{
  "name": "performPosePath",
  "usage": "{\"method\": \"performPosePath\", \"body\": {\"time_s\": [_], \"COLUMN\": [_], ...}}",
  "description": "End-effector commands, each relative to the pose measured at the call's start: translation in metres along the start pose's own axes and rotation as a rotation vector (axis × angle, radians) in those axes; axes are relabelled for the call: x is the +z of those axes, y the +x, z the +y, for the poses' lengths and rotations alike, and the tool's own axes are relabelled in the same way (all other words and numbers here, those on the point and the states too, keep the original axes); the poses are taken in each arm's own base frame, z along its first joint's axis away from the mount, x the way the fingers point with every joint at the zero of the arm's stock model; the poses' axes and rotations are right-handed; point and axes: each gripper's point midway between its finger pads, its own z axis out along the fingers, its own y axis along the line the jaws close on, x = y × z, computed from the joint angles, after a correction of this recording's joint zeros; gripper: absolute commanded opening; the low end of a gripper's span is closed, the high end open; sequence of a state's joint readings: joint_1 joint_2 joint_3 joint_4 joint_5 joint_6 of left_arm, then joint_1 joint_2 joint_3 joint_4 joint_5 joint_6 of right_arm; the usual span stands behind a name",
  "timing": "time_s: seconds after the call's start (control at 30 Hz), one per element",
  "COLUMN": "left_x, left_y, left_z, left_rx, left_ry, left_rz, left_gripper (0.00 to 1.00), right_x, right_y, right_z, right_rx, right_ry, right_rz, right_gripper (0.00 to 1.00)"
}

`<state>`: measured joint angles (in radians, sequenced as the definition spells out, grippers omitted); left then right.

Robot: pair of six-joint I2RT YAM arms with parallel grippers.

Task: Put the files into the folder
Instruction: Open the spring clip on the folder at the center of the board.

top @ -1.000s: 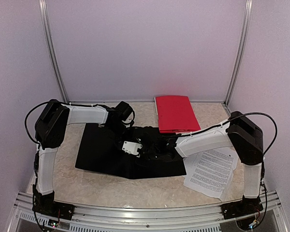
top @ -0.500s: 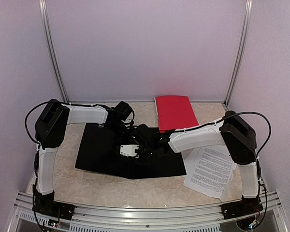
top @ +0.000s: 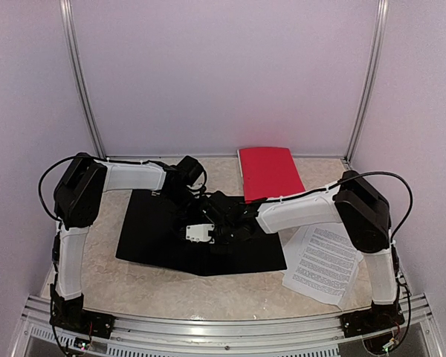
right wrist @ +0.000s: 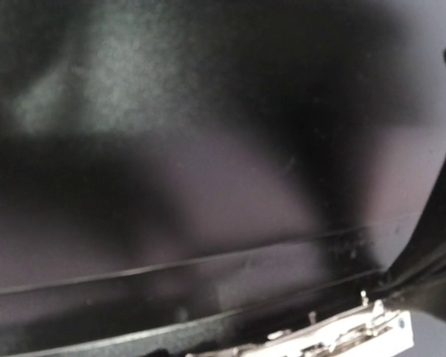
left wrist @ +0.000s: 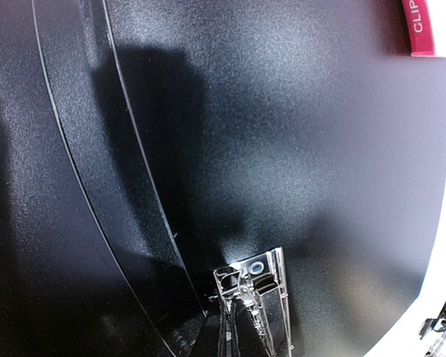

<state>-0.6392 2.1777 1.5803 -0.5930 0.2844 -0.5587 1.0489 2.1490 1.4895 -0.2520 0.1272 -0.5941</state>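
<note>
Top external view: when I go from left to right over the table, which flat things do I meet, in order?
black folder, lying open → red folder → printed paper sheets

The folder is black and lies opened out, both covers spread flat, directly beneath both grippers. Its metal clip sits near the spine creases, right at the tip of the right gripper and a little nearer the arm bases than the left gripper. The files, white sheets printed with dense black text, lie flat in a loose, slightly skewed stack outside the folder. They are well to the right of the right gripper, just beside the folder's near right corner.
</note>
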Motion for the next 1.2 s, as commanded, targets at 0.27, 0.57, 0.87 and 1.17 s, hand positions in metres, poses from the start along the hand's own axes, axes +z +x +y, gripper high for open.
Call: {"method": "performPosePath", "body": {"time_s": [0.27,0.57,0.87,1.17], "left_x": [0.035,0.034,0.034,0.039], "left_y": [0.050,0.050,0.049,0.053], "left_z": [0.036,0.041,0.050,0.057], "left_rx": [-0.054,-0.039,-0.026,0.014], "left_ry": [-0.097,-0.115,-0.151,-0.201], "left_rz": [0.182,0.186,0.195,0.195], "left_gripper": [0.02,0.02,0.01,0.00], "right_x": [0.015,0.015,0.022,0.029], "right_y": [0.015,0.031,0.050,0.076], "right_z": [0.000,0.007,0.031,0.050], "right_rx": [-0.019,-0.021,-0.008,-0.014], "right_ry": [-0.010,-0.019,-0.076,-0.110], "right_rz": [0.067,0.120,0.150,0.228], "right_gripper": [0.06,0.00,0.00,0.00]}}
